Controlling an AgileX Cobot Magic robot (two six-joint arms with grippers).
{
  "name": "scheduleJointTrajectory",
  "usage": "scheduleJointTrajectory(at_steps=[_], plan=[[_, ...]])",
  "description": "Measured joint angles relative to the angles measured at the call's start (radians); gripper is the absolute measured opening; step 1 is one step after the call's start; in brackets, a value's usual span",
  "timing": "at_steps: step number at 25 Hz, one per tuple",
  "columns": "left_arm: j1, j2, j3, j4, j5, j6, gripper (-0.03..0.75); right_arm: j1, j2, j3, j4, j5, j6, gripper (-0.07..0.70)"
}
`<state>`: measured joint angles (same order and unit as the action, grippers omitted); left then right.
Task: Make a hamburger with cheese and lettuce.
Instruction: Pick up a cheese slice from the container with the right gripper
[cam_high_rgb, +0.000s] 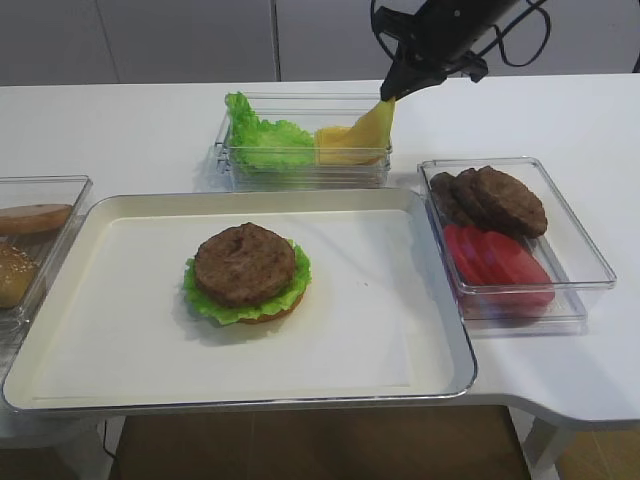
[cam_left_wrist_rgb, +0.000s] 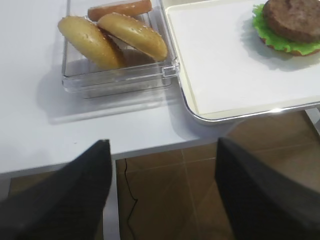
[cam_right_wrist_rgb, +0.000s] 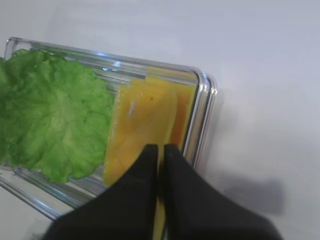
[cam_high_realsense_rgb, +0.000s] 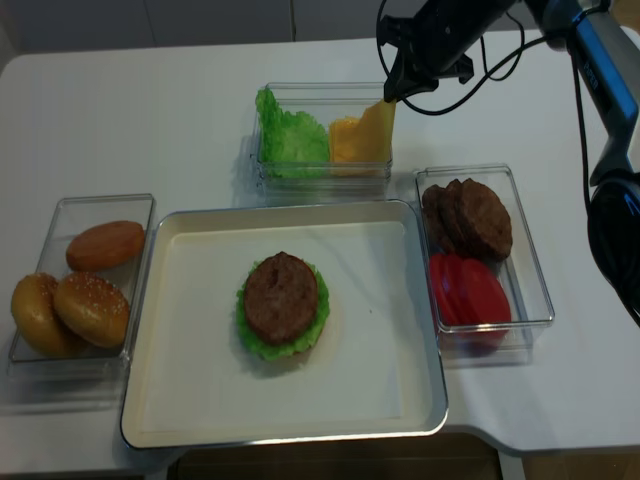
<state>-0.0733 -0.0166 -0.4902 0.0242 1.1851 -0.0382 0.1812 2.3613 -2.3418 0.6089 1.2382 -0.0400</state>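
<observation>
The hamburger (cam_high_rgb: 247, 273) sits on the white tray (cam_high_rgb: 120, 330): bun base, frilly lettuce (cam_high_rgb: 215, 305) and brown patty on top. It also shows in the overhead view (cam_high_realsense_rgb: 284, 305) and the left wrist view (cam_left_wrist_rgb: 292, 25). My right gripper (cam_high_rgb: 390, 93) is shut on a yellow cheese slice (cam_high_rgb: 372, 125), lifted by one corner above the clear box of lettuce and cheese (cam_high_rgb: 300, 170). In the right wrist view the fingertips (cam_right_wrist_rgb: 161, 150) pinch the slice (cam_right_wrist_rgb: 145, 125). My left gripper (cam_left_wrist_rgb: 162, 150) is open and empty, off the table's front left edge.
Loose lettuce leaves (cam_high_realsense_rgb: 290, 135) and more cheese (cam_high_realsense_rgb: 345, 145) lie in the back box. A clear box of patties (cam_high_realsense_rgb: 470, 215) and tomato slices (cam_high_realsense_rgb: 470, 295) stands right of the tray. A box of bun halves (cam_high_realsense_rgb: 80, 290) stands left.
</observation>
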Motion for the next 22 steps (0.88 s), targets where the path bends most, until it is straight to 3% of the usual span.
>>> scheduleJointTrajectory(at_steps=[11,22], plan=[[0.0,0.0,0.0,0.0,0.0,0.0,0.484,0.0,-0.058,-0.004,-0.009,0.006,0.0,0.048],[0.0,0.0,0.0,0.0,0.0,0.0,0.484,0.068,-0.078,-0.004,-0.012,0.006,0.0,0.048]])
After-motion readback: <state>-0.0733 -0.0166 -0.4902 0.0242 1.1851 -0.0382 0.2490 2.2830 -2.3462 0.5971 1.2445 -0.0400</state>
